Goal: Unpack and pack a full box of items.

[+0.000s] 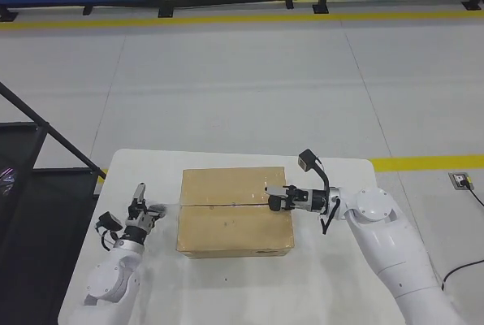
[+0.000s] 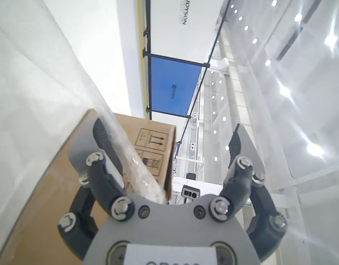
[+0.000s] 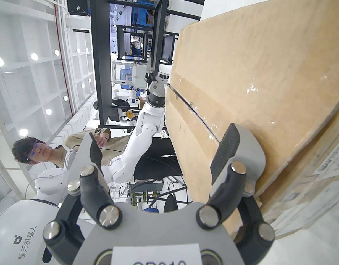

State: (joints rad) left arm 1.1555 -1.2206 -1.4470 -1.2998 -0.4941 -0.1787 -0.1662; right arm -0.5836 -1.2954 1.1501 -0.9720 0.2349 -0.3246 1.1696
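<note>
The left gripper (image 2: 167, 128) sits low over the table (image 1: 339, 268) near its left edge, just beside the box's left side. Its grey fingers with ribbed black pads are spread wide. A crinkled, glossy strip of clear tape (image 2: 136, 161) runs between them along the box's corner, and no pad is closed on it.

The box (image 1: 235, 210) is plain brown cardboard, a low rectangular block at the middle of the white, round-cornered table. Its top flaps are shut and meet in a straight seam (image 1: 226, 203) running left to right, with shiny tape scraps along it.

The right gripper (image 3: 161, 133) lies level over the box's right end at the seam. Its jaws are wide apart and hold nothing. One finger (image 3: 224, 150) rests against the cardboard top, while the other stands clear above it
</note>
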